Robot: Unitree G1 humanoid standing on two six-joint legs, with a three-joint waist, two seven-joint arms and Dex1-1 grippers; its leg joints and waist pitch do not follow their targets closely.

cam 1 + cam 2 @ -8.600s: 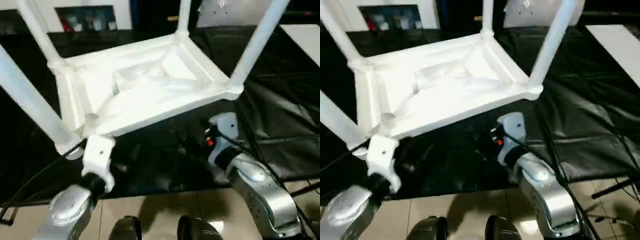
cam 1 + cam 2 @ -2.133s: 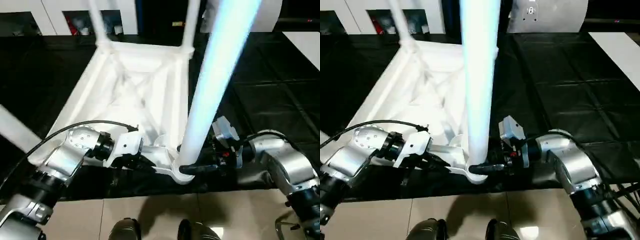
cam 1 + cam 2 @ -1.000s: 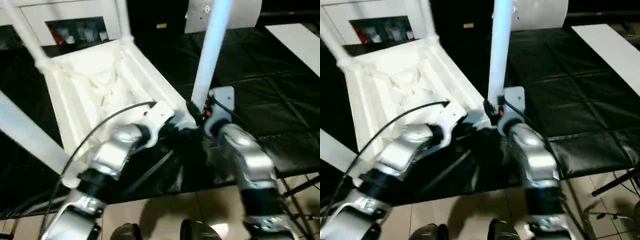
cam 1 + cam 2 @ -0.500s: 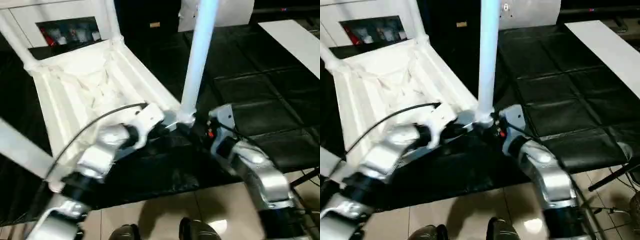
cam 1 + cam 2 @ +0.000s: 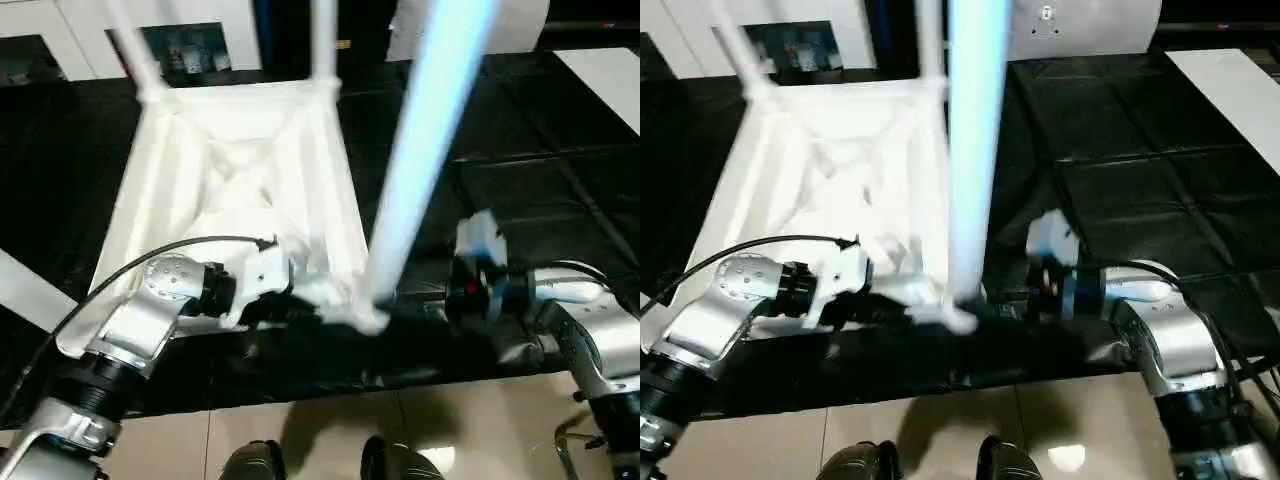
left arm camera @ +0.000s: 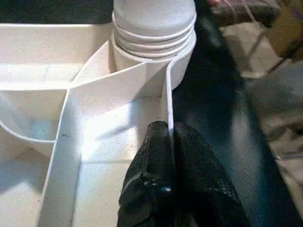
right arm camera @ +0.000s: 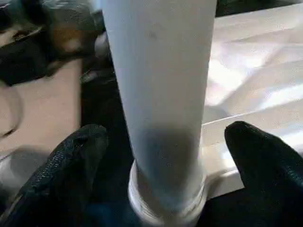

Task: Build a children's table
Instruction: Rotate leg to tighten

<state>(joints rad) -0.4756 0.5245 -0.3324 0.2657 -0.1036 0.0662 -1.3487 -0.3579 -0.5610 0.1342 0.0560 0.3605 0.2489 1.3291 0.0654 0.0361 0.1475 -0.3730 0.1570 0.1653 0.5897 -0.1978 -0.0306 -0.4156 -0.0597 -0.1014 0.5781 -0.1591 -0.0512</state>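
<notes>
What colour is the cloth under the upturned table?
Black, glossy and wrinkled; the cloth shows best in the left eye view.

The near leg fills the gap between the right gripper's spread fingers; black mat to its right lies open.

Both silver forearms reaching inward from the two sides, wrists turned toward each other. Left gripper pinched tight, black fingers pressed together with only a thin white wall of the children's table between them, close by the near corner socket. Right gripper spread wide, one finger on either side of the upright leg, neither pad touching it. Right wrist level and pointing across toward the left; left wrist level, pointing toward the right
</notes>
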